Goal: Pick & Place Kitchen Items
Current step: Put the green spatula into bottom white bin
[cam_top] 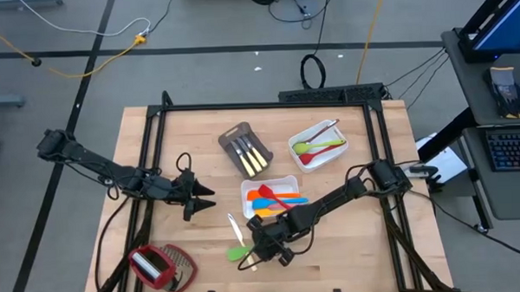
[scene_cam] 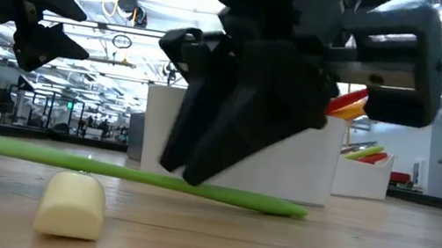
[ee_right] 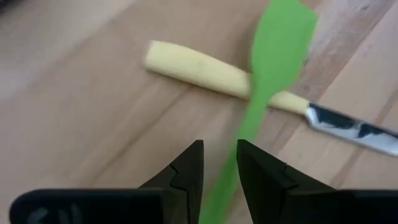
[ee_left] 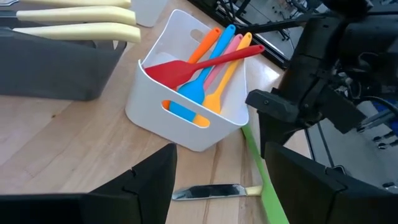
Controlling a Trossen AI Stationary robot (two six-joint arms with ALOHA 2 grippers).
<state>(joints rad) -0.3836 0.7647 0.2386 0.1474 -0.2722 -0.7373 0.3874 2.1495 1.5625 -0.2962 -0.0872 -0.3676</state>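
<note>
The right gripper (cam_top: 265, 247) is down at the near middle of the wooden desk (cam_top: 350, 247), its jaws partly open around the handle of the green spatula (cam_top: 238, 252); the right wrist view shows the slim green handle running between the two fingertips (ee_right: 186, 171). The spatula lies across a pale-handled knife (cam_top: 234, 227), whose metal blade (ee_right: 348, 129) points away toward the trays, so the knife sits directly under the green utensil. Just behind the right gripper stands the white tray (cam_top: 248, 190) holding a red spatula (ee_left: 186, 67) and blue, orange and pink utensils, close enough to crowd that side. Farther back, a grey-brown tray (cam_top: 234, 138) carries pale-handled knives (cam_top: 252, 155), and a second white tray (cam_top: 333, 130) to its right holds green and red utensils. A red-and-silver thing with a woven part (cam_top: 160, 266) sits at the near left corner, well apart from the spatula. The left gripper (cam_top: 205, 198) hovers above the desk's left half with jaws spread wide and empty, facing the white tray. Bare wood lies open along the near edge to the right of the right gripper, and between the two arms
</note>
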